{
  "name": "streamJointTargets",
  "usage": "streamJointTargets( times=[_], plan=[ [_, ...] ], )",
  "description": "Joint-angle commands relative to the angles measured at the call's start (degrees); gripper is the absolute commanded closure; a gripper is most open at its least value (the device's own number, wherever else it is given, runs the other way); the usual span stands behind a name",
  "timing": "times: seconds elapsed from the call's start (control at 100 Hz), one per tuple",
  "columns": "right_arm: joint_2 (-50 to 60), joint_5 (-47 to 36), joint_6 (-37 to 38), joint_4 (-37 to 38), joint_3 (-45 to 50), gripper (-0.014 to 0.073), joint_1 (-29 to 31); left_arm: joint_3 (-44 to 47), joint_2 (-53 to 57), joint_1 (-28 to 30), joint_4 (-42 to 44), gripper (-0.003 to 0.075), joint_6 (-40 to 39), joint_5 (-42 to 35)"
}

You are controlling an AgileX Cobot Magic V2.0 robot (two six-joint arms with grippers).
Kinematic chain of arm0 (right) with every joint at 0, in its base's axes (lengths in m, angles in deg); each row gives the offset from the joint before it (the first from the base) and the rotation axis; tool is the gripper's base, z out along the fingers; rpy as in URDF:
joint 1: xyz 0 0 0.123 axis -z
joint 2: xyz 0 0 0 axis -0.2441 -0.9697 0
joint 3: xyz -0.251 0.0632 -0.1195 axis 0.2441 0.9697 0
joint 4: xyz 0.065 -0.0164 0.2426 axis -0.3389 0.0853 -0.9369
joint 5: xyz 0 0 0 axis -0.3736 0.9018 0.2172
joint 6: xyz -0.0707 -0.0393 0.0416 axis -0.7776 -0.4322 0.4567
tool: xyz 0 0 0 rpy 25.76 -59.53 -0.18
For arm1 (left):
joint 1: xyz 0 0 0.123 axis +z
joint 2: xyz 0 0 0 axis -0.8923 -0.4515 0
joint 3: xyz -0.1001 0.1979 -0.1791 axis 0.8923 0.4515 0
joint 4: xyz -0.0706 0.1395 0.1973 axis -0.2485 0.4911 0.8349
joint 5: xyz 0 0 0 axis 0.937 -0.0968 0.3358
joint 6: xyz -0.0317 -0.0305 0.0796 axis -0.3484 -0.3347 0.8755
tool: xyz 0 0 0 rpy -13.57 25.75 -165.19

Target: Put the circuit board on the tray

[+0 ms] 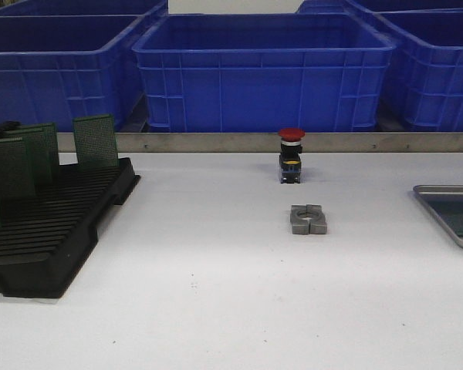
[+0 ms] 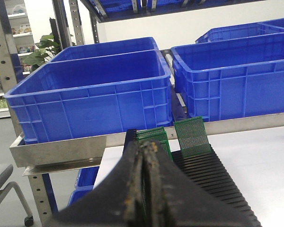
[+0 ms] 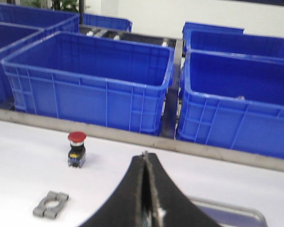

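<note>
Several green circuit boards [image 1: 96,140] stand upright in the black slotted rack [image 1: 54,231] at the table's left. In the left wrist view the boards [image 2: 191,137] and rack [image 2: 217,179] lie just beyond my left gripper [image 2: 144,147], which is shut with its tips pressed together. The silver tray [image 1: 440,190] lies at the table's right edge, partly cut off; a dark greenish patch shows inside it. My right gripper [image 3: 145,156] is shut, hanging above the near side of the tray [image 3: 227,207]. Neither gripper shows in the front view.
A red push button [image 1: 291,154] stands mid-table near the back, and a grey clamp block [image 1: 308,219] lies in front of it. A metal rail [image 1: 216,142] edges the table's far side, with large blue bins [image 1: 262,69] behind it.
</note>
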Motion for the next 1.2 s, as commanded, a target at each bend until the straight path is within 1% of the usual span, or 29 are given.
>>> streamJointTargets(
  times=[0.0, 0.06, 0.11, 0.39, 0.46, 0.52, 0.59, 0.72, 0.84, 0.92, 0.98, 1.06, 1.19],
  plan=[
    [-0.43, -1.11, 7.11, 6.72, -1.49, 0.0662, 0.01, 0.01, 2.0, 0.14, -0.22, 0.0738, -0.62, -4.16],
    [-0.43, -1.35, 10.0, 9.42, -1.49, 0.0662, 0.01, 0.01, 2.0, 0.14, -0.22, 0.0738, -0.62, -4.16],
    [-0.43, -1.67, 10.94, 10.59, -1.49, 0.0662, 0.01, 0.01, 2.0, 0.14, -0.22, 0.0738, -0.62, -4.16],
    [-0.43, -3.03, 11.02, 11.15, -1.49, 0.0662, 0.01, 0.01, 2.0, 0.14, -0.22, 0.0738, -0.62, -4.16],
    [-0.43, -3.03, 11.42, 12.32, -1.49, 0.0662, 0.01, 0.01, 2.0, 0.14, -0.22, 0.0738, -0.62, -4.16],
    [-0.43, -3.03, 13.07, 14.93, -1.49, 0.0662, 0.01, 0.01, 2.0, 0.14, -0.22, 0.0738, -0.62, -4.16],
    [-0.43, -3.03, 17.45, 19.66, -1.49, 0.0662, 0.01, 0.01, 2.0, 0.14, -0.22, 0.0738, -0.62, -4.16],
    [-0.43, -3.7, 30.11, 30.65, -1.49, 0.0662, -0.04, 0.01, 2.0, 0.14, -0.22, 0.0738, -0.62, -4.16],
    [-0.43, -6.12, 41.87, 41.4, -1.49, 0.0662, -0.04, 0.01, 2.0, 0.14, -0.22, 0.0738, -0.62, -4.16],
    [-0.43, -8.7, 48.8, 47.09, -1.49, 0.0662, -0.04, 0.01, 2.0, 0.14, -0.22, 0.0738, -0.62, -4.16],
    [-0.43, -10.32, 52.44, 51.05, -1.49, 0.0662, -0.04, 0.01, 2.0, 0.14, -0.22, 0.0738, -0.62, -4.16],
    [-0.43, -12.01, 56.12, 54.45, -1.45, 0.0662, -0.04, 0.01, 2.0, 0.14, -0.22, 0.0738, -0.62, -4.16],
    [-0.43, -13.27, 58.12, 57.3, -1.03, 0.0662, -0.63, 0.01, 2.0, 0.14, -0.22, 0.0738, -0.62, -4.16]
  ],
)
